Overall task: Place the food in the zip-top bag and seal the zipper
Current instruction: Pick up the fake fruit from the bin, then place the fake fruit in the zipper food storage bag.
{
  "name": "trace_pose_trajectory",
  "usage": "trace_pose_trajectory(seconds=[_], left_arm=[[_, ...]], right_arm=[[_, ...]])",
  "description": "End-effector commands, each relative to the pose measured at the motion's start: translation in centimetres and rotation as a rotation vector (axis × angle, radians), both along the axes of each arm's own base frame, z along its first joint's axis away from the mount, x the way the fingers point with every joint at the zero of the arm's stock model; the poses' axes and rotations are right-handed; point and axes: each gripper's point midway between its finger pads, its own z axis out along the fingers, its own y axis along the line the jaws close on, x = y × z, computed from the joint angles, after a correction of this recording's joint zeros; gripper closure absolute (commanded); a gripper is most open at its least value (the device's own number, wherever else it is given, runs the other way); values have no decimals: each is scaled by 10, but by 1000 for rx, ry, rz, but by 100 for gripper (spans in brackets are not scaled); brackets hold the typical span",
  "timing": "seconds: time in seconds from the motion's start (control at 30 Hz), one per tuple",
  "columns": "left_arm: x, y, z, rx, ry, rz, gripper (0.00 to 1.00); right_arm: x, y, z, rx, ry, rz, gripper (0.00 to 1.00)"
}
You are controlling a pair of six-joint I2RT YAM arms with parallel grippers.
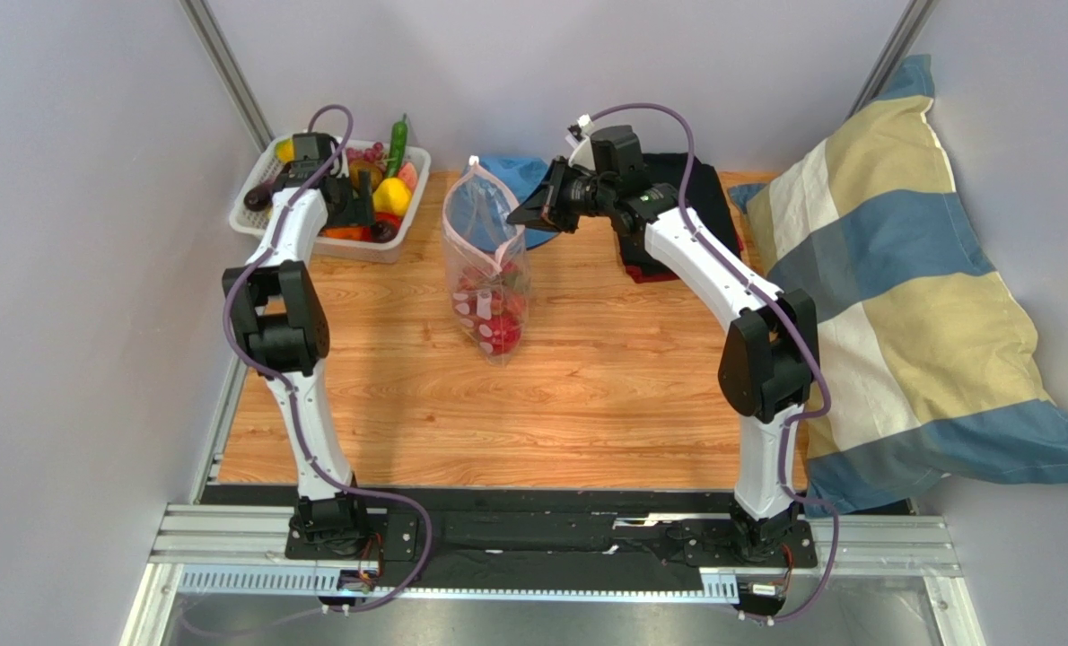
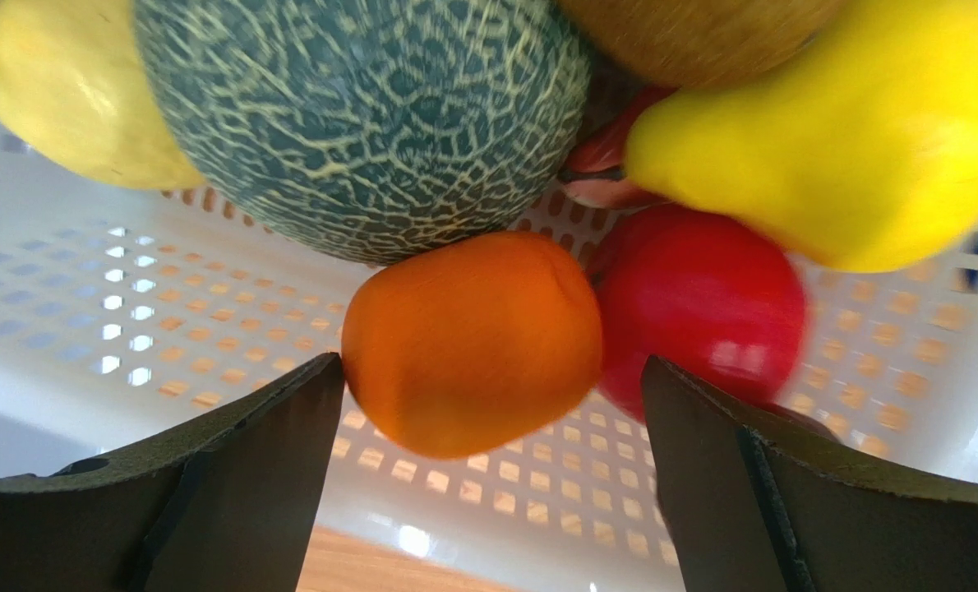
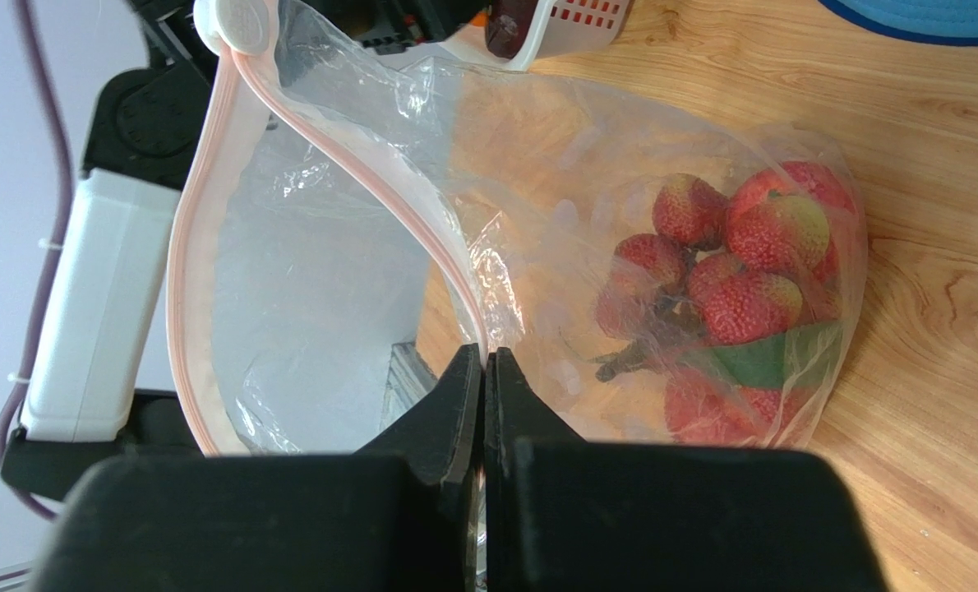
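Left gripper gaping wide over orange in basket; right gripper clenching bag rim, red fruit lying inside.

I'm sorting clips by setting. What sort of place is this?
Probably a robot test cell, not a kitchen: plain grey walls, two arms bolted to a metal rail, toy food in a white basket.

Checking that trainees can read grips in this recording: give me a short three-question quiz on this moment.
1. True or false: the right gripper is shut on the bag's rim.
2. Which food lies between the open left gripper's fingers? A melon, B orange, C yellow fruit.
3. Fill in: the bag already holds red ___.
Key: 1 true; 2 B; 3 lychees.
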Motion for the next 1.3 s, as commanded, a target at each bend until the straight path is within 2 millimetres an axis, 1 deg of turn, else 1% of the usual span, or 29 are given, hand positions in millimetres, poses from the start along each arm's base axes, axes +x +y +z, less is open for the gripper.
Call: trace_pose_trajectory(seconds=[0.0,0.07,0.17,0.2,0.27,0.3,0.37,0.4,0.43,0.47,0.5,0.53,0.57,0.6,0.63,0.67,0.7,0.73,0.8,0.83,0.87,0.9,0.93,1.0,1.07,1.13,1.17,1.23,1.27], left_arm=[[13,1,2,4,-19,-2,6],[11,0,1,-7,-14,9,9],[6,2,9,-32,-21,43,21],[3,3,23,-32,-44,49,28],[3,1,41,-43,-94,54,33],[-2,0,59,-46,-128,55,35],[-5,-8,84,-79,-178,41,40],[-9,-14,112,-94,-234,18,44],[-11,-21,127,-109,-266,5,44],[-12,-32,144,-138,-303,-39,46],[-19,-41,173,-149,-360,-67,48],[-22,-52,187,-173,-386,-98,48],[-27,-74,207,-217,-422,-180,49],[-36,-88,229,-232,-458,-220,49],[-42,-101,243,-252,-481,-260,49],[-51,-127,258,-295,-503,-341,49],[-61,-139,275,-305,-535,-378,49],[-66,-145,283,-313,-551,-402,49],[-87,-186,302,-345,-575,-515,50],[-95,-199,306,-356,-580,-551,50],[-101,-211,303,-377,-565,-588,50],[-113,-228,305,-396,-562,-633,50],[-120,-237,302,-414,-544,-657,50],[-135,-260,288,-466,-479,-709,52],[-146,-271,271,-524,-403,-719,53],[-155,-281,260,-537,-362,-737,53],[-157,-282,250,-532,-336,-736,53],[-162,-285,239,-514,-299,-751,52],[-160,-284,231,-505,-279,-745,49]], right_arm=[[4,4,17,18,-68,5,100],[4,4,16,16,-68,5,100],[5,4,18,15,-74,4,100],[5,3,17,15,-72,4,100],[3,5,17,16,-69,9,100],[4,4,18,19,-69,7,100],[3,6,19,23,-71,12,100],[2,8,19,24,-71,15,100],[1,9,21,28,-74,19,100],[-1,11,22,30,-75,23,100],[-1,12,23,35,-78,25,100],[-3,14,25,38,-80,29,100],[-4,16,27,42,-84,33,100],[-4,17,28,43,-87,34,100],[-4,18,30,45,-91,34,100],[-6,19,32,47,-98,39,100],[-6,20,33,47,-100,38,100],[-7,21,35,47,-105,41,100],[-8,22,36,47,-110,43,100],[-8,22,35,46,-111,42,100],[-8,22,35,45,-112,41,100],[-8,22,35,43,-115,42,100],[-8,22,35,44,-114,40,100],[-7,21,36,41,-118,32,100],[-7,20,38,42,-121,27,100],[-8,19,40,41,-125,25,100],[-9,19,39,39,-125,25,100],[-9,17,38,37,-123,21,100],[-11,18,40,40,-124,23,100]])
